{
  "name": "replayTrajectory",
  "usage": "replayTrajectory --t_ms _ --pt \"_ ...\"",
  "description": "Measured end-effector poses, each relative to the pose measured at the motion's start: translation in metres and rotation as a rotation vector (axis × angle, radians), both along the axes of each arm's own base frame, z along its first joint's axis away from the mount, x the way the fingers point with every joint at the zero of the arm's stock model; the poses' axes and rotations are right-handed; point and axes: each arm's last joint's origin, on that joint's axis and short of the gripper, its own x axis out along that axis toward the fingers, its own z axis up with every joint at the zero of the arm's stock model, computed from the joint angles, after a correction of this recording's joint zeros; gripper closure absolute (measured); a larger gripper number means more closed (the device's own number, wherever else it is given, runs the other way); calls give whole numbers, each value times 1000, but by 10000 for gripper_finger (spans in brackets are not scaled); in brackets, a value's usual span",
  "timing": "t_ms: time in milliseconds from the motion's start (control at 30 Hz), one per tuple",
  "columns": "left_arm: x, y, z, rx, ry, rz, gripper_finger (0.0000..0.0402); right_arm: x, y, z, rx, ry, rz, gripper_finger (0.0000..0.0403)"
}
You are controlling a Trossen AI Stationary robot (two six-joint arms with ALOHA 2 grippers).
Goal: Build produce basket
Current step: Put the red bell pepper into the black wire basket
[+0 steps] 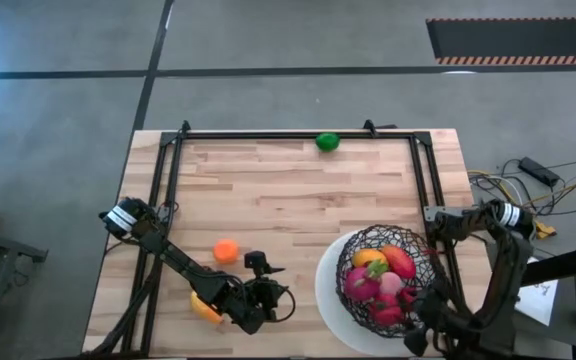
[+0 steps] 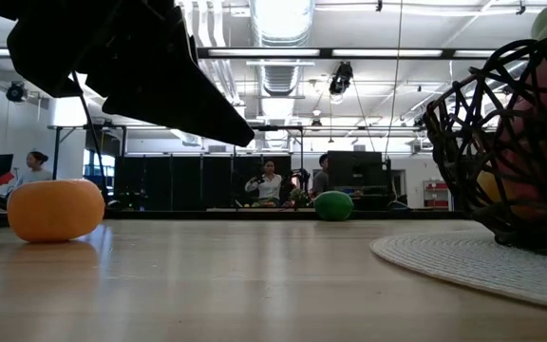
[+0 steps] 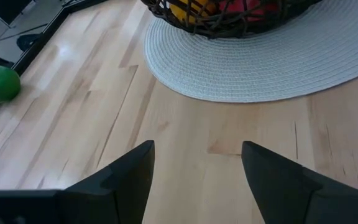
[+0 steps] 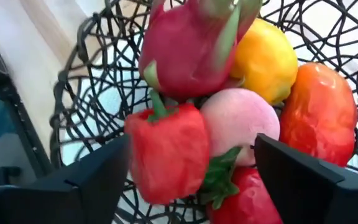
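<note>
Your left gripper (image 1: 286, 303), fingers spread and empty beside the basket (image 1: 423, 262), should pinch the light, smooth, roll-prone orange fruit (image 1: 226, 250) across its middle.

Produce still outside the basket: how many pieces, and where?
3. A green piece at the far edge, an orange one near the left arm, and a yellow-orange one beside the left gripper, partly hidden. More may be hidden under the arms.
</note>
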Motion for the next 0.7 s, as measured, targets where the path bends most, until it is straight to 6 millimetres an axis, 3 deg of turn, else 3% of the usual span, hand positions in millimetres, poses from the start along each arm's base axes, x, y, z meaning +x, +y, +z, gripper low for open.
replayTrajectory --t_ms 133,433,700 --pt "0 0 0 0 0 0 175 12 -7 3 3 38 0 147" --pt "0 0 0 0 0 0 175 50 -6 -10 32 130 89 290" --pt "-2 -2 1 0 0 -7 175 53 -12 -25 40 294 87 368"
